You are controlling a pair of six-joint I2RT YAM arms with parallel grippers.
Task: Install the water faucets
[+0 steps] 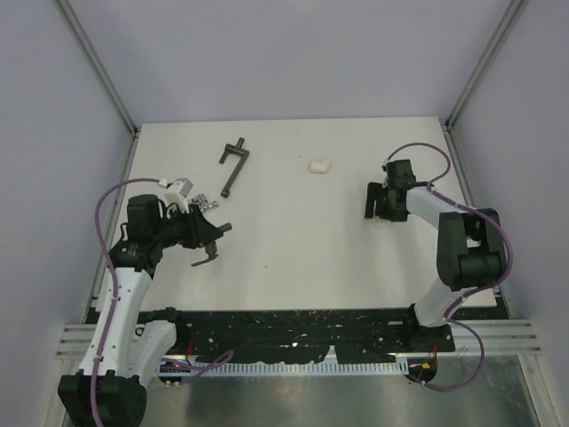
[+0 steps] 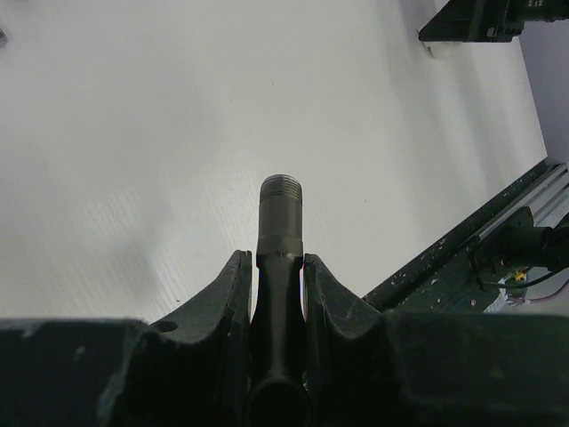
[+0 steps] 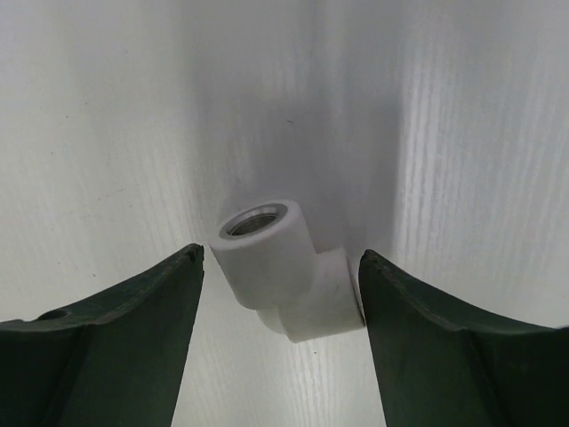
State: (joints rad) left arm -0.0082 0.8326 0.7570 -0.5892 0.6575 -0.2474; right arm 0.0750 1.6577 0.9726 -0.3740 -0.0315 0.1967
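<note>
Jaws of left gripper (image 2: 276,261) around dark threaded pipe (image 2: 280,206)

You look down on white table (image 1: 293,267) filling middle of top view; matte surface, faint ribbed grain in both wrist views. Pale lilac-grey back wall (image 1: 293,53) across top of frame. Left wall (image 1: 44,178) and right wall (image 1: 533,178) same colour. Silver metal posts slant through upper left (image 1: 98,67) and upper right (image 1: 484,62). Black strip (image 1: 293,325), flecked white, along table's near edge, lower frame. Silver rail (image 1: 524,334) at lower right. Grey metal sheet (image 1: 373,400) along bottom. Light even, soft.
</note>
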